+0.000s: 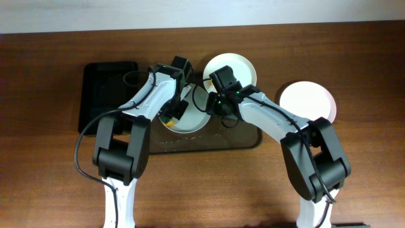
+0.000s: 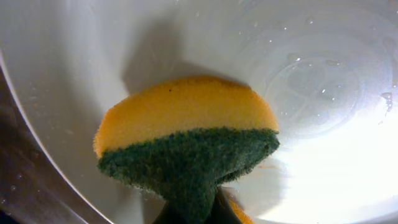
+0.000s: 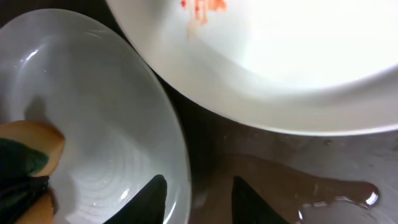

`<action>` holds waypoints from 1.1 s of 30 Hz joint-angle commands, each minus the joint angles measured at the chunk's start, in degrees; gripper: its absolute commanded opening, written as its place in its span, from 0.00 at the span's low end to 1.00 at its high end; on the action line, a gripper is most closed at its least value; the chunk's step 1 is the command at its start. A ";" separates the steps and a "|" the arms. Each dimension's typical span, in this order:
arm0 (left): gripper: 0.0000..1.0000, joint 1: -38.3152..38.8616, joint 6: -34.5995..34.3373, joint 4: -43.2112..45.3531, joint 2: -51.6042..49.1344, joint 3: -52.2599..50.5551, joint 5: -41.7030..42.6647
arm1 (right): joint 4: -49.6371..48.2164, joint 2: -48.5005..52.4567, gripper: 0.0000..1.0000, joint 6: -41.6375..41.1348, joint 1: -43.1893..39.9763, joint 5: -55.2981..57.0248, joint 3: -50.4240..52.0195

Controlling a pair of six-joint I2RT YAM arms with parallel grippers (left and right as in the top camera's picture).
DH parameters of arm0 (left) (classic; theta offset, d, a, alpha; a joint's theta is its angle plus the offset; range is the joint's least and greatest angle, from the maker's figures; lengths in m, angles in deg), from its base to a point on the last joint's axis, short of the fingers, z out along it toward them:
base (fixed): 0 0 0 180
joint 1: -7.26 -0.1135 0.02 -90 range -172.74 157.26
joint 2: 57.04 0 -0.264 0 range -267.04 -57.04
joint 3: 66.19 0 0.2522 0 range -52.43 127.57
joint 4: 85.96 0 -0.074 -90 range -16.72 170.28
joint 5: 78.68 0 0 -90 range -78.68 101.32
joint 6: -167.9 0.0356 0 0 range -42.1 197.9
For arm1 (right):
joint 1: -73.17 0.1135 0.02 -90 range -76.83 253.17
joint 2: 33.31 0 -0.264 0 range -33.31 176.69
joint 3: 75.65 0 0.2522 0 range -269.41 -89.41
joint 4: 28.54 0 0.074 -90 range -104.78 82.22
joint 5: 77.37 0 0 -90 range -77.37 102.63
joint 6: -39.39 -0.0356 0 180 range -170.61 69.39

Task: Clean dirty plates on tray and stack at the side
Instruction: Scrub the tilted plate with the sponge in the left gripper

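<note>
Now your right gripper [image 3: 198,198], jaws partly apart and holding nothing, straddles the right rim of the near plate [image 3: 93,93] on the tray [image 1: 209,143], so the plate lies to its left, while your left gripper [image 1: 176,113] clamps a sponge [image 2: 186,137] against that plate.

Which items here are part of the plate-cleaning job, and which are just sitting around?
Job:
- brown tray
- pale plate under the sponge
- white plate with orange smears
- white plate set aside at right
- sponge, clamped in the left gripper

Lying about:
- small black tray, left of the brown one
</note>
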 commanded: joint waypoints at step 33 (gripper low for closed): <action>0.00 -0.44 27.61 -0.04 -6.91 -5.64 19.87 | -3.02 4.50 0.04 2.49 -0.50 -6.40 -0.66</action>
